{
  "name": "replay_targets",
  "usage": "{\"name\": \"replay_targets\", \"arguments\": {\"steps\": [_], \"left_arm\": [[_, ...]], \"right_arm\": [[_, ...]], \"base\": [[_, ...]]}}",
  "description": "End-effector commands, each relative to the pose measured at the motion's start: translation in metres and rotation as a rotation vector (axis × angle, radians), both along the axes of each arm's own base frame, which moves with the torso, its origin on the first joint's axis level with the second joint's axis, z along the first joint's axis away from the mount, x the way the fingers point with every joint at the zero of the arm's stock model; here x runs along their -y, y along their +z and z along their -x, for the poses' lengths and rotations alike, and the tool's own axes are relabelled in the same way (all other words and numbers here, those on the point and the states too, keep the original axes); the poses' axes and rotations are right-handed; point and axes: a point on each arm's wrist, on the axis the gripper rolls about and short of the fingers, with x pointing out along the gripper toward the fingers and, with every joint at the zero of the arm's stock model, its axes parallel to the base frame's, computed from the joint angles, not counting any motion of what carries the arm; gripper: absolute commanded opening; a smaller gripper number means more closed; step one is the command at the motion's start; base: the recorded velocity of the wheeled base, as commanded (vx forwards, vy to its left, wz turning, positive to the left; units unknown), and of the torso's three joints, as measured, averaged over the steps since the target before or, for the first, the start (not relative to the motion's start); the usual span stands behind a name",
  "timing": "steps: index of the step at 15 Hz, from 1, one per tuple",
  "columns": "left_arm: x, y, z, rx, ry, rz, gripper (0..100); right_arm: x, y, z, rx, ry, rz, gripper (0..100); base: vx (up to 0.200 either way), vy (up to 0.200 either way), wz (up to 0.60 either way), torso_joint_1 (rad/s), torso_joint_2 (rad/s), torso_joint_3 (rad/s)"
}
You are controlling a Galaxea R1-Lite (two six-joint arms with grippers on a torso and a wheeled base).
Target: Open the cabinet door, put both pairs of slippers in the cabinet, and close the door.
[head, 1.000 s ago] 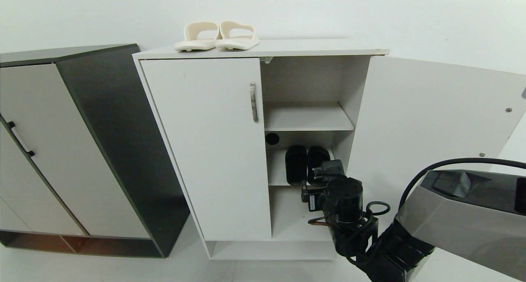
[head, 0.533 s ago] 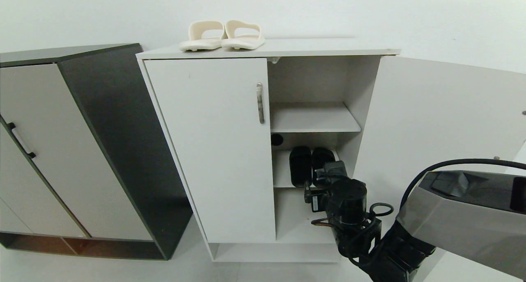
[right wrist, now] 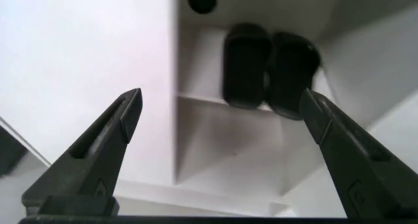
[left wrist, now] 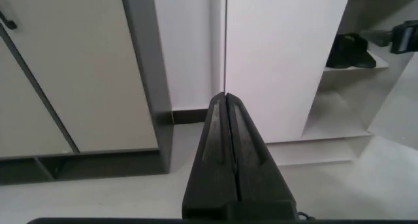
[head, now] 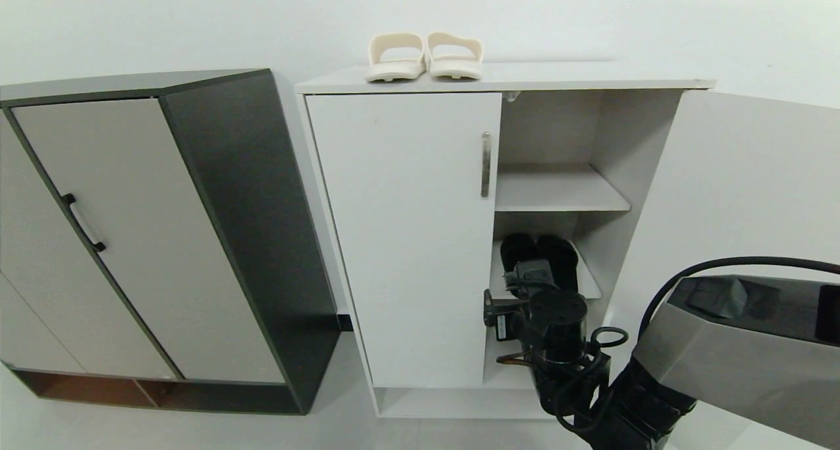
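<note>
A cream pair of slippers (head: 425, 56) sits on top of the white cabinet (head: 590, 76). Its right door (head: 741, 187) stands wide open and its left door (head: 407, 233) is closed. A black pair of slippers (head: 539, 256) (right wrist: 269, 70) (left wrist: 353, 49) lies side by side on the middle shelf. My right gripper (head: 528, 273) (right wrist: 221, 96) hangs just in front of that shelf, open, with nothing between its fingers. My left gripper (left wrist: 226, 100) is shut and empty, low above the floor before the gap between the two cabinets.
A dark grey cabinet (head: 249, 227) with pale doors and a black handle (head: 82, 222) stands close to the white one's left side. The upper shelf (head: 558, 191) is bare. The left door carries a metal handle (head: 485, 164). Bare floor (head: 341, 430) lies in front.
The whole head picture has shifted to the right, so the camera has moved. My right gripper now sits straight before the black slippers instead of at their right. It stays open.
</note>
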Motion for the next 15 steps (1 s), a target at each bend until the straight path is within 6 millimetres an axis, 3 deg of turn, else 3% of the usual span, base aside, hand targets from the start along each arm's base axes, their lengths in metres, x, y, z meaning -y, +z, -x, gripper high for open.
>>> {"name": "replay_targets", "arguments": {"steps": [1,7,15], "left_arm": [[0.000,0.000,0.000,-0.001,0.000,0.000,0],[0.000,0.000,0.000,-0.001,-0.003,0.000,0],[0.000,0.000,0.000,-0.001,-0.002,0.000,0]], "right_arm": [[0.000,-0.001,0.001,0.006,0.004,-0.006,100],[0.011,-0.003,-0.003,0.015,0.008,0.005,100],[0.012,-0.008,-0.003,0.025,0.039,0.016,100]], "base": [[0.000,0.200,0.00,0.002,0.00,0.002],[0.000,0.200,0.00,0.002,0.00,0.000],[0.000,0.000,0.00,0.000,0.00,0.000]]}}
